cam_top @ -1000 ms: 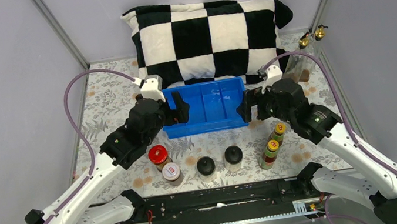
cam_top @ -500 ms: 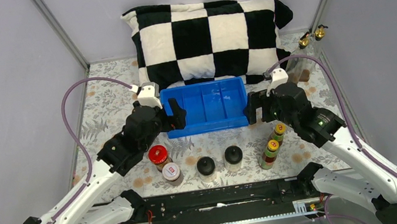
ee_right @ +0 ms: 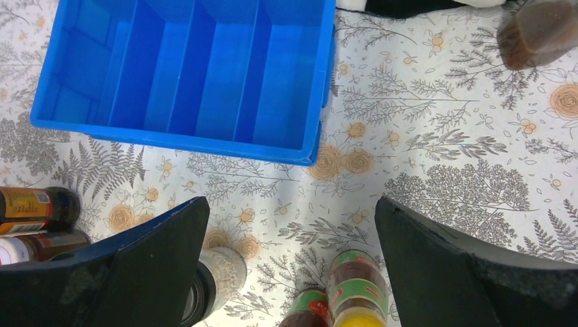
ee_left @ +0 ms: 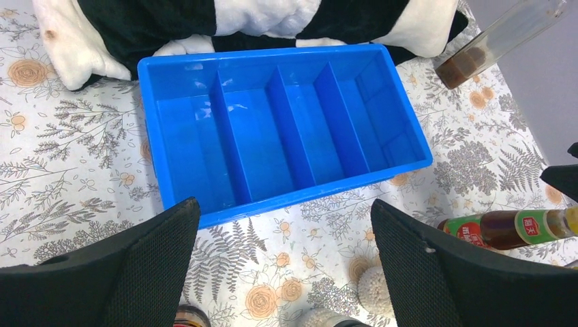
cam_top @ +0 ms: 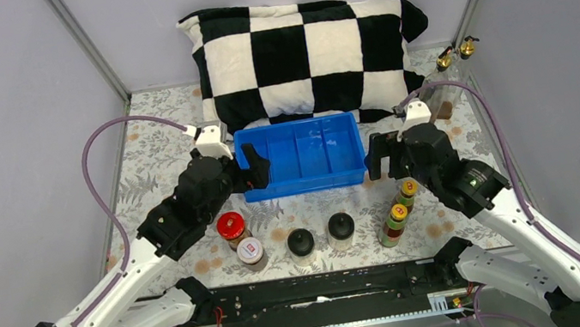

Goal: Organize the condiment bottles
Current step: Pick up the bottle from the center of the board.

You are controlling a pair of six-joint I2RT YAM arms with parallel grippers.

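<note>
Now flanking the blue divided tray (cam_top: 305, 185) with left gripper (cam_top: 258, 166) and right gripper (cam_top: 379, 159), both spread wide, gripping nothing, near the row of condiment bottles (cam_top: 340, 227).

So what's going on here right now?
The left pincer and right pincer hover at either end of the blue tray, both open and empty. Nothing is in the tray yet. The red-lidded jar, white-lidded jar, black-capped jars and yellow-capped sauce bottles stand on its near side; the gold-spouted bottles sit by the far right wall.
</note>
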